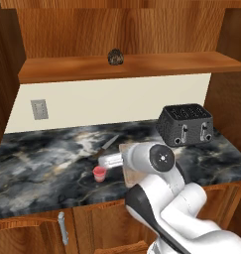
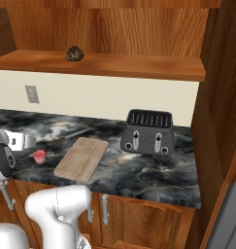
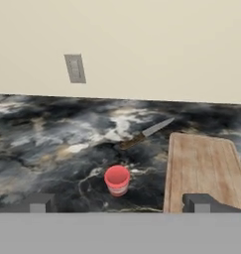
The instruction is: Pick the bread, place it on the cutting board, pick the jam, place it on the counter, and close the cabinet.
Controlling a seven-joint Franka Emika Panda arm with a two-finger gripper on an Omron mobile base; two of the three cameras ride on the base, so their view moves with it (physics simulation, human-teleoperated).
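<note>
Bread (image 1: 115, 57): dark speckled lump on the open cabinet (image 1: 127, 30) shelf, roundish, no long axis I can make out.
Direction from end effector (image 3: 119, 202): I judge it well above and beyond.
End effector: fingers spread, empty, low over the worktop (image 3: 47, 149).
Jam (image 3: 116, 179): upright, just ahead between the fingertips.
Cutting board (image 3: 201, 166): bare, beside the jam.

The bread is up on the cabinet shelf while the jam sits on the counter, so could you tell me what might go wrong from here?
1. The bread is a roundish lump set back from the shelf's front edge; a poor grip could roll it off.
2. The jam sits close beside the cutting board, with a knife just beyond; a low-swinging arm might knock them.
3. The open pincer hangs low over the counter, so it has a long reach up to the shelf.
</note>
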